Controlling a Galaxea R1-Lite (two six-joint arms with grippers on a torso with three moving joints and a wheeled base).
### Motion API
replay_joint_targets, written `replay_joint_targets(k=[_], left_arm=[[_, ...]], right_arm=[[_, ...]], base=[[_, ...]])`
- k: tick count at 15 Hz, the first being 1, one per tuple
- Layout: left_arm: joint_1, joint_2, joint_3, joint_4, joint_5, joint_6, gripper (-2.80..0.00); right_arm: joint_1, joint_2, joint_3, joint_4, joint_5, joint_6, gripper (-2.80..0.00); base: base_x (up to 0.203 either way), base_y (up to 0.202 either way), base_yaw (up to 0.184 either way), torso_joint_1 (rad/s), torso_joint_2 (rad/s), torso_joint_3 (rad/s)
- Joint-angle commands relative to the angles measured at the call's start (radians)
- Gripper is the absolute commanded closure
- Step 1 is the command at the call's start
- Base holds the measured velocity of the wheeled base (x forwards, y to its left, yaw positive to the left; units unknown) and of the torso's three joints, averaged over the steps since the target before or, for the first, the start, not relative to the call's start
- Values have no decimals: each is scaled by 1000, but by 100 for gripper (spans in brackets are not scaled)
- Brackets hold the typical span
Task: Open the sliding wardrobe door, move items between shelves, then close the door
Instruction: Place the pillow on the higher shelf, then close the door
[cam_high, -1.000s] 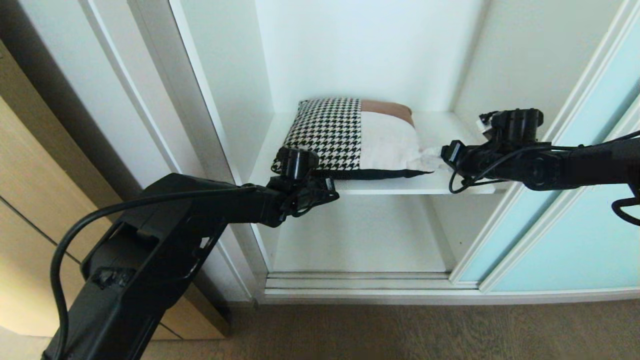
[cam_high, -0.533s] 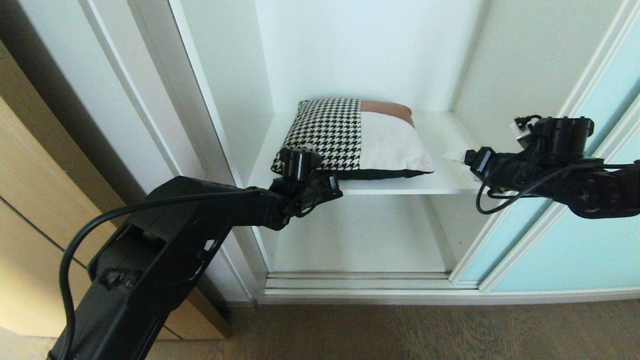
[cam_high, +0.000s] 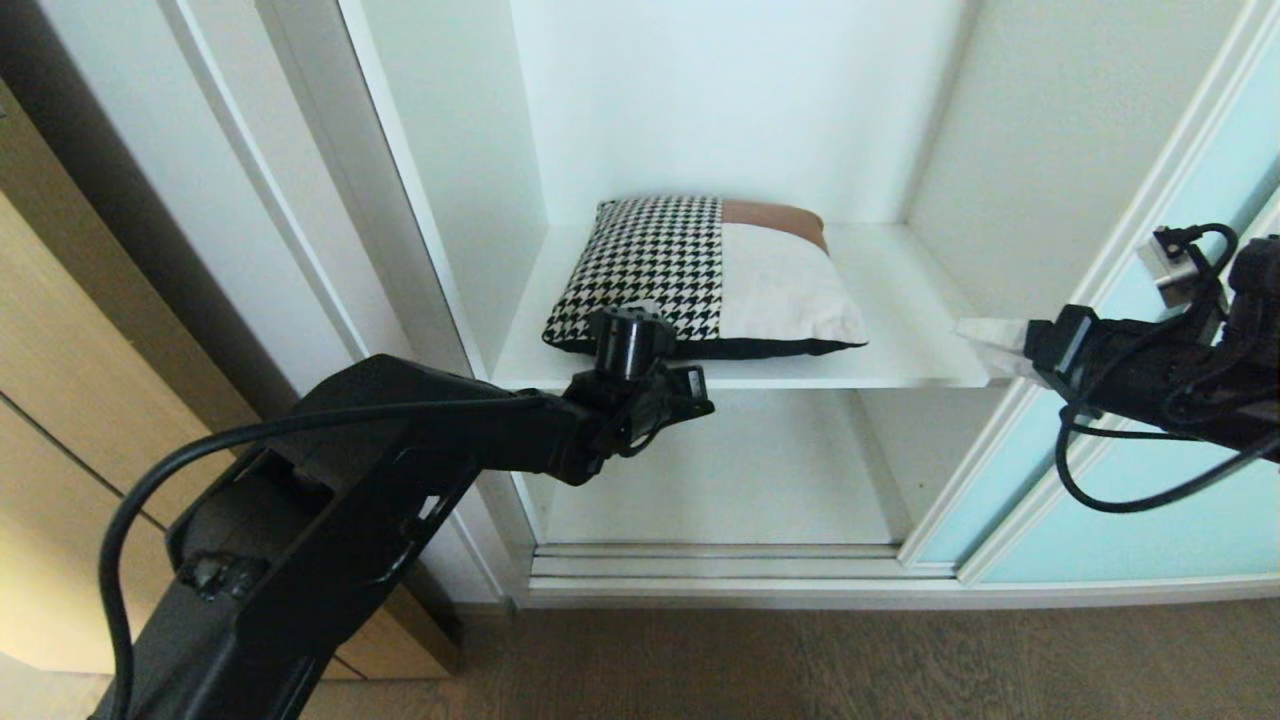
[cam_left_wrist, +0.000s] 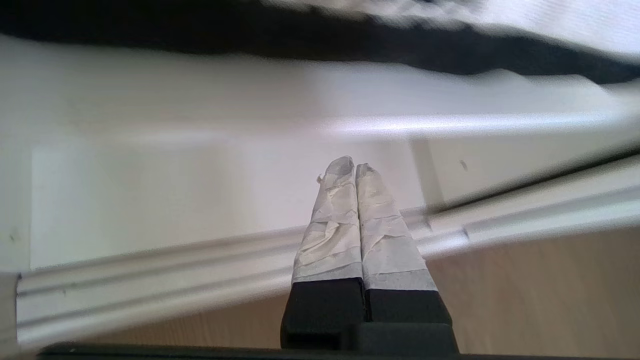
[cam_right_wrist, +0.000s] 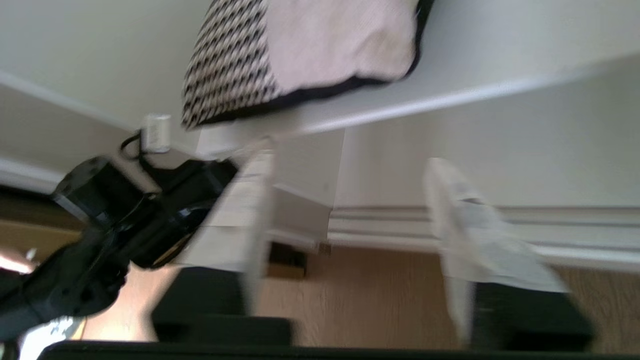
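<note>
— Cushion (cam_high: 705, 277) placement?
— It is laid flat on the upper white shelf (cam_high: 900, 300), houndstooth half toward the left wall; the sliding wardrobe door (cam_high: 1130, 470) is seen pushed to the right.
— Left pincer (cam_left_wrist: 355, 172)?
— Its taped fingers are pressed together, empty, just before the shelf edge.
— Right pincer (cam_right_wrist: 350, 200)?
— Fingers are spread apart, nothing held, beside the shelf's right end.

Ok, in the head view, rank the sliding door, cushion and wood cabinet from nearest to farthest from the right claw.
1. Sliding door, directly behind the right claw, on the right.
2. Cushion, mid-shelf, toward the robot's left.
3. Wood cabinet, at the far left edge.
</note>
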Motion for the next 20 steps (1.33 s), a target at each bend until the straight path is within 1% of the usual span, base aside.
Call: replay_joint_targets(k=[1,3,4,5,7,9,11,12,13,14,16,17,18,20], left_arm=[[-16,-106,77,-5,1,-3,0],[-24,-246,183,-6,4,-2,0],[-27,-321,245,-6,19,1,0],[-30,-395,304,-6,49,4,0],[-32,-534,429,-7,129,24,0],[-29,-681,553,-9,187,58,0],[-16,-845,684,-9,216,116,0],[3,-928,755,-9,228,148,0],[34,-1006,826,-9,237,178,0],[85,-1081,912,-10,244,204,0],[226,-1213,1057,-10,253,231,0],[288,-1277,1134,-10,255,239,0],[329,-1335,1213,-9,257,243,0],[362,-1449,1363,-7,278,257,0]], right_arm=[[1,-119,80,-2,3,-28,0],[1,-214,150,5,0,-69,0],[2,-267,182,12,-3,-84,0],[1,-324,210,32,-6,-112,0],[-11,-436,261,115,-14,-192,0],[-26,-564,315,185,-48,-254,0],[-33,-710,367,258,-89,-284,0],[-35,-781,385,310,-116,-291,0],[-37,-848,395,367,-146,-295,0],[-39,-914,402,425,-187,-295,0],[-42,-1025,417,510,-261,-294,0],[-42,-1077,425,541,-279,-294,0],[-43,-1126,434,570,-289,-294,0],[-42,-1208,455,625,-298,-294,0]], base=[[0,0,0,0,0,0],[0,0,0,0,0,0],[0,0,0,0,0,0],[0,0,0,0,0,0],[0,0,0,0,0,0],[0,0,0,0,0,0],[0,0,0,0,0,0],[0,0,0,0,0,0],[0,0,0,0,0,0],[0,0,0,0,0,0],[0,0,0,0,0,0],[0,0,0,0,0,0],[0,0,0,0,0,0],[0,0,0,0,0,0]])
